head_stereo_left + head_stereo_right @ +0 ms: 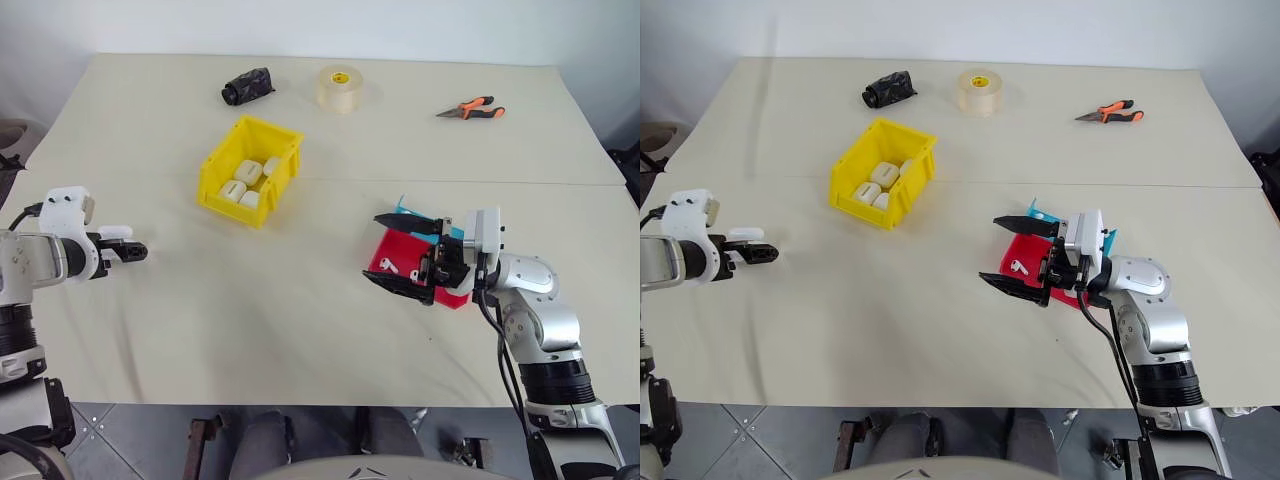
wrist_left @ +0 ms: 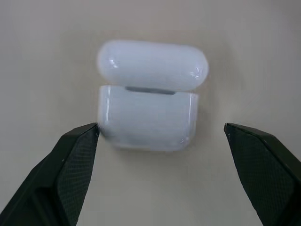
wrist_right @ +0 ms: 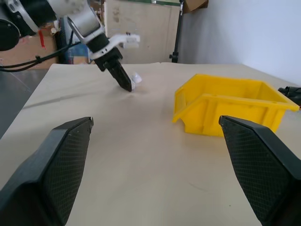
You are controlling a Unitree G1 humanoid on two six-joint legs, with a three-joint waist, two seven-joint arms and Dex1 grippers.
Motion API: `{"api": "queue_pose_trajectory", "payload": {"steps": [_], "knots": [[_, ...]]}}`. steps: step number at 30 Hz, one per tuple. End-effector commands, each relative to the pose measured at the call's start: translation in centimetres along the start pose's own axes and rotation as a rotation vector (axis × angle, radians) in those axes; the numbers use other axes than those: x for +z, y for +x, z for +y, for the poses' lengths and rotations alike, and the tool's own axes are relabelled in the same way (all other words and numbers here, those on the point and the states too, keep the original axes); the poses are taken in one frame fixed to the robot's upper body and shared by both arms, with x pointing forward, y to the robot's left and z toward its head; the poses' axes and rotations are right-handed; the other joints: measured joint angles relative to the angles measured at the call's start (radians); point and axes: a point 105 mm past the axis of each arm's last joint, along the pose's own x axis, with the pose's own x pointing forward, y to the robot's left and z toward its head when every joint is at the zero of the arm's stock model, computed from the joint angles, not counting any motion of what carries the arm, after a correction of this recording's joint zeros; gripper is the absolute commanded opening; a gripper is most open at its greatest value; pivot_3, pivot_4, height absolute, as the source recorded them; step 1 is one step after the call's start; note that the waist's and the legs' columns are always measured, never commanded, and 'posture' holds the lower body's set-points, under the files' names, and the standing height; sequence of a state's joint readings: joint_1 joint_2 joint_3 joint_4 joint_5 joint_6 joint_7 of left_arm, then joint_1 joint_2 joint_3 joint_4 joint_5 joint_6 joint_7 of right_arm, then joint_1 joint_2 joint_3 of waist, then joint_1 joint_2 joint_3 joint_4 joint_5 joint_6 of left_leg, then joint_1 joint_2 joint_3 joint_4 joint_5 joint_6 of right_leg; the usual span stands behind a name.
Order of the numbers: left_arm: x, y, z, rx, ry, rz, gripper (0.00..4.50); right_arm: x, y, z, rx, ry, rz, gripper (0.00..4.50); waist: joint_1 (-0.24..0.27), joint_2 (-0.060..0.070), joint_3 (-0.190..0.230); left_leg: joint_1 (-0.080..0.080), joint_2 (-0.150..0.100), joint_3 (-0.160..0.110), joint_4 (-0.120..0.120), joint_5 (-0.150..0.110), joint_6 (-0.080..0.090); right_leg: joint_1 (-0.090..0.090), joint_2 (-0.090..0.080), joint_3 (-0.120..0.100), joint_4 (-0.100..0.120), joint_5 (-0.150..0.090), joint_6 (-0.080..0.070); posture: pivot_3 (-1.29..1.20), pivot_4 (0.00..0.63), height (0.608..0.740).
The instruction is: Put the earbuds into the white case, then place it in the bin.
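Left hand (image 2: 160,136) was wide open, empty, fingers straddling the white case (image 2: 148,96) lying lid-open on the tabletop (image 1: 300,320). Right hand (image 1: 400,255) was also open, empty, over the red tray (image 1: 388,256) holding an earbud (image 1: 388,265). Yellow bin (image 1: 250,170) sat between them, farther back.

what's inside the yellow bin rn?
Four white cases sit in the bin, clustered toward its lower end. Whether anything lies under them can't be seen; the near wall covers part of the floor.

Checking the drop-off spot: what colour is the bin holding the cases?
Bright yellow bin; clearest in the left eye view.
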State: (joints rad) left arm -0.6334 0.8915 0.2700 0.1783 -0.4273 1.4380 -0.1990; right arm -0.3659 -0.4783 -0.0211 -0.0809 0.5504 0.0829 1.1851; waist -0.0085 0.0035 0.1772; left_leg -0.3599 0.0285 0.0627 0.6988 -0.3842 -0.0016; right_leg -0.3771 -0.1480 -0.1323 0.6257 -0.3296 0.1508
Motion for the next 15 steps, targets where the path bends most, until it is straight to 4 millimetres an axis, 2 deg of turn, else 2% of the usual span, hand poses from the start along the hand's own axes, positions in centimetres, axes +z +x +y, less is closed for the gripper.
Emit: {"api": "queue_pose_trajectory", "payload": {"steps": [1,6,10,15], "knots": [[1.6,-0.3,1.2,0.044,0.012,-0.037,4.48,1.0,-0.1,0.4,-0.009,-0.026,-0.030,4.50,0.001,0.000,0.000,0.000,0.000,0.000,0.000,0.000,0.000,0.000,0.000,0.000,0.000,0.000,0.000,0.00,0.150,0.740],[2.3,0.4,0.9,0.021,0.030,-0.033,4.48,0.9,-0.2,0.5,-0.026,-0.027,-0.030,4.50,0.005,0.000,0.000,0.000,0.000,0.002,0.001,0.000,0.000,0.000,0.000,0.001,0.000,0.000,0.000,0.00,0.150,0.740],[2.0,0.9,0.6,0.000,0.083,0.003,4.48,0.9,-0.2,0.6,-0.035,-0.032,-0.036,4.50,0.005,0.000,0.000,0.001,0.000,0.002,0.001,0.000,0.000,0.000,0.000,0.001,0.001,0.000,0.000,0.00,0.150,0.740],[1.7,1.1,1.2,0.006,0.094,0.038,4.48,0.9,-0.1,0.5,-0.042,-0.041,-0.038,4.50,0.005,0.000,0.000,0.001,0.000,0.003,0.001,0.000,0.000,0.000,0.000,0.001,0.001,0.000,0.000,0.00,0.150,0.740]]}}
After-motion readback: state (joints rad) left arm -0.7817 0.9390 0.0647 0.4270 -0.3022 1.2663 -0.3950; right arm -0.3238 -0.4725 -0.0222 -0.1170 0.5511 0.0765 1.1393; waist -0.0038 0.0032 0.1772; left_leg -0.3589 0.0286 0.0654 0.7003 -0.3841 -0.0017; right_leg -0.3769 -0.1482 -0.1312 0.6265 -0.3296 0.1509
